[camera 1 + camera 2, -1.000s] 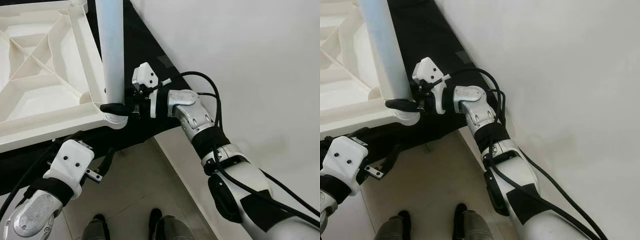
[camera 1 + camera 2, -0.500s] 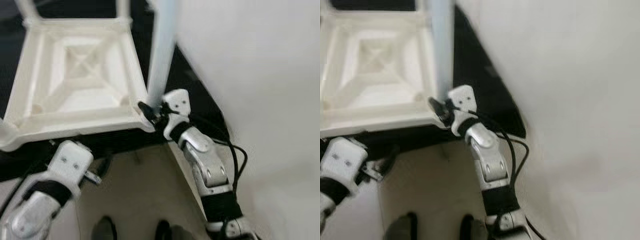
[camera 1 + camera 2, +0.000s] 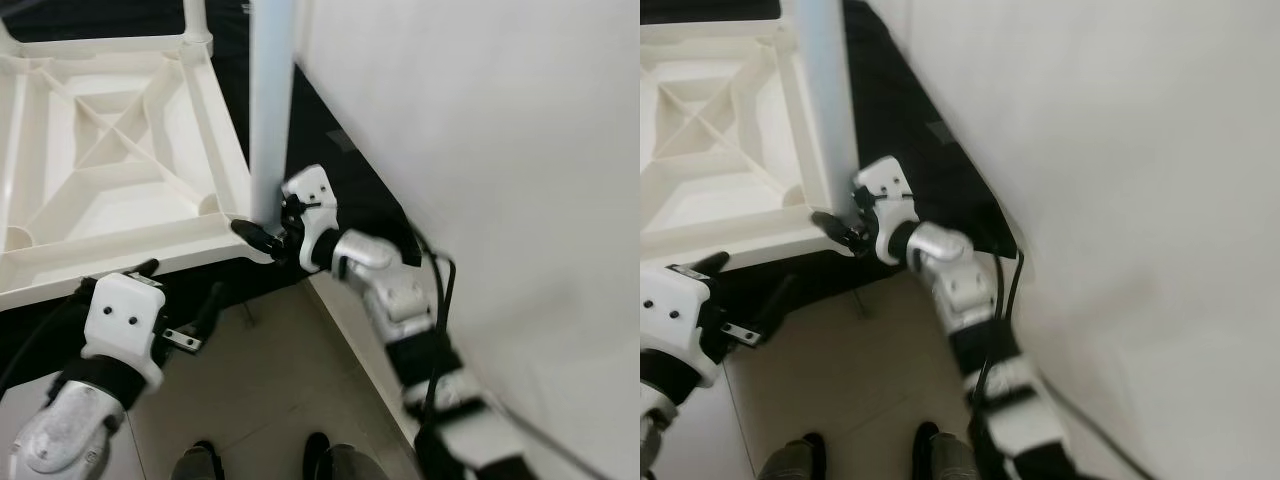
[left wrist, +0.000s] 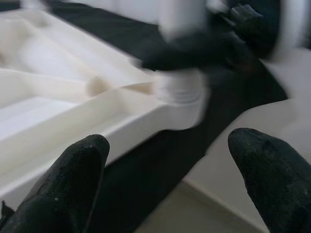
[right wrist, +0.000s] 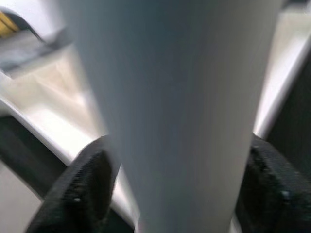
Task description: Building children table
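Observation:
The white children's table top (image 3: 120,250) lies upside down on a black mat, ribbed underside up. A pale round table leg (image 3: 270,110) stands upright in its near right corner socket (image 4: 180,90). My right gripper (image 3: 258,226) is shut around the base of this leg; in the right wrist view the leg (image 5: 175,107) sits between both black fingers (image 5: 92,184). My left gripper (image 3: 180,285) hovers open below the table's near edge, its fingertips (image 4: 73,170) wide apart with nothing between them.
A white wall (image 3: 480,150) runs close along the right. The black mat (image 3: 330,170) lies under the table, with tiled floor (image 3: 280,380) in front. A second leg (image 3: 195,20) stands at the far corner. My feet (image 3: 320,450) show at the bottom.
The camera view has shifted only a little. My right gripper stays clamped on the leg's base while its arm has stretched out. The left gripper keeps its place under the table edge.

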Controlling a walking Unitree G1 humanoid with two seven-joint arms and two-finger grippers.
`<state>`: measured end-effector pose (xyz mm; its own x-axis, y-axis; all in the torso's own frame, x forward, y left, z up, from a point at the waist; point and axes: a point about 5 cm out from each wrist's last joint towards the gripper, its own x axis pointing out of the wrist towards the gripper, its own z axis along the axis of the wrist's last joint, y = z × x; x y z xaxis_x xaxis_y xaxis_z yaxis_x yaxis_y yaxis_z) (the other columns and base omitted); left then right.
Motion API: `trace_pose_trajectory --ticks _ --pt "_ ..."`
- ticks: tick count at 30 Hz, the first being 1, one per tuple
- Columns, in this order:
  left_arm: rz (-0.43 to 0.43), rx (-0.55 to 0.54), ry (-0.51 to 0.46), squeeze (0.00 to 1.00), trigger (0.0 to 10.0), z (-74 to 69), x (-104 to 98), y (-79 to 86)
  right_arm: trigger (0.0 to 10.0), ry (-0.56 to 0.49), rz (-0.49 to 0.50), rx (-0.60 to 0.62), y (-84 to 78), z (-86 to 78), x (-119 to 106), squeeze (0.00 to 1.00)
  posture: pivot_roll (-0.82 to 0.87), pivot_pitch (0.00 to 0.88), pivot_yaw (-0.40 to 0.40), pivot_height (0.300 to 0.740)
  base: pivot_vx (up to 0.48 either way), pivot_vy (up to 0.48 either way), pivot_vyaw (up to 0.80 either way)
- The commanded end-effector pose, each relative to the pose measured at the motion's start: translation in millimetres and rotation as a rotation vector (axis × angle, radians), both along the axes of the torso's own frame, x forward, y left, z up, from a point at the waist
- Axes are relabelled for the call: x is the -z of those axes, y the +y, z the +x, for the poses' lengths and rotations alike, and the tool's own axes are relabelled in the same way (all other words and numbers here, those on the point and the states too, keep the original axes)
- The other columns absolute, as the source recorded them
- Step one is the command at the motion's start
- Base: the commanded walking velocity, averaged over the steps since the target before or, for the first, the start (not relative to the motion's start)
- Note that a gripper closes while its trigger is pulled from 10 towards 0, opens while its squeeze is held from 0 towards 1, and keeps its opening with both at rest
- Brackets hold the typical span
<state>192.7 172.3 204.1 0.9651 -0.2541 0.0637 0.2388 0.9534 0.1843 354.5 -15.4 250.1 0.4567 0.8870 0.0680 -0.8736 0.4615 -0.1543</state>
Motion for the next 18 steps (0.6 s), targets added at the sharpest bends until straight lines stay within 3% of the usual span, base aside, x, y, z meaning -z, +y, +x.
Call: trace_pose_trajectory --ticks 1,2,3,7,11,12,13,18 --pt "-0.004 0.010 0.020 0.00 10.0 -3.9 2.8 -1.2 10.0 0.017 0.008 -0.081 0.5 -1.0 4.7 0.67 0.24 0.286 -0.167 0.740 0.000 0.000 0.00" --pt "0.000 0.003 0.028 0.00 10.0 -4.4 4.4 -0.2 10.0 0.010 0.009 -0.118 -0.7 0.3 1.4 0.41 0.24 0.286 -0.167 0.740 0.000 0.000 0.00" --pt "0.006 -0.003 0.038 0.00 10.0 -6.3 5.8 1.2 10.0 -0.010 -0.003 -0.182 -3.4 0.9 -2.2 0.00 0.26 0.289 -0.168 0.740 0.000 0.000 0.00" --pt "0.002 -0.011 0.045 0.00 10.0 -10.1 6.1 2.7 10.0 -0.021 -0.021 -0.278 -7.2 1.4 -6.1 0.00 0.26 0.290 -0.172 0.740 0.000 0.000 0.00" --pt "-0.021 0.037 0.059 0.00 10.0 -21.1 5.2 -6.8 10.0 -0.006 -0.044 -0.419 -11.5 6.8 -11.0 0.00 0.26 0.295 -0.174 0.740 0.000 0.000 0.00" --pt "-0.019 0.042 0.059 0.00 10.0 -22.8 4.6 -8.0 1.9 -0.002 -0.054 -0.417 -11.6 8.5 -10.5 0.00 0.26 0.295 -0.176 0.740 0.000 0.000 0.00" --pt "-0.012 0.042 0.060 0.00 10.0 -24.3 4.2 -8.2 0.0 0.002 -0.066 -0.407 -11.7 10.6 -9.6 0.00 0.26 0.295 -0.176 0.740 0.000 0.000 0.00" --pt "-0.003 0.049 0.056 0.00 10.0 -26.8 2.5 -8.7 0.0 0.019 -0.091 -0.395 -13.9 13.7 -6.2 0.00 0.26 0.299 -0.175 0.740 0.000 0.000 0.00"
